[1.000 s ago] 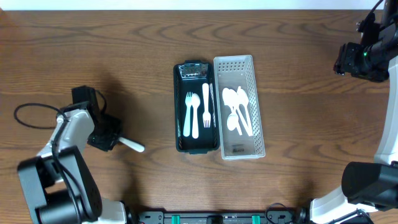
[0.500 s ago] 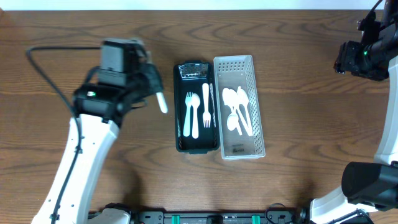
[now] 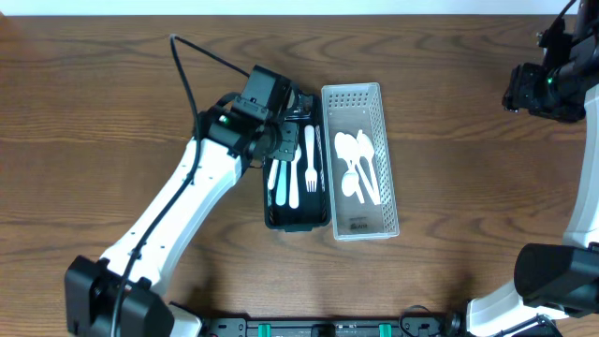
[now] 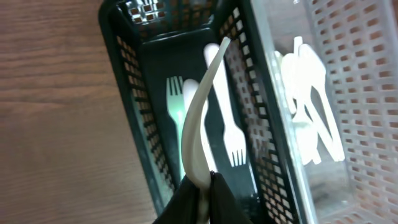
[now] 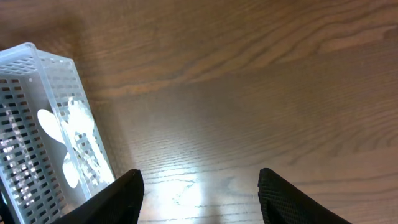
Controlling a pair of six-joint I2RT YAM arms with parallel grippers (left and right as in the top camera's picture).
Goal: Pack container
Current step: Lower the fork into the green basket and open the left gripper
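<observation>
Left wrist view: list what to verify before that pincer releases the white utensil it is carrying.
1. Grip: left pincer is shut on one end of the white plastic utensil. Ok.
2. Placement: the utensil hangs over the black mesh basket, within its walls in the overhead view. Ok.
3. Sorting: one white and one pale teal plastic fork lie in that basket; the held utensil's type cannot be told.
4. Drop height above the forks: cannot tell.
5. Neighbour: the white perforated basket holds only white plastic spoons, off to the side. Ok.
6. Right pincer is open over bare wooden table, out of the way. Ok.
</observation>
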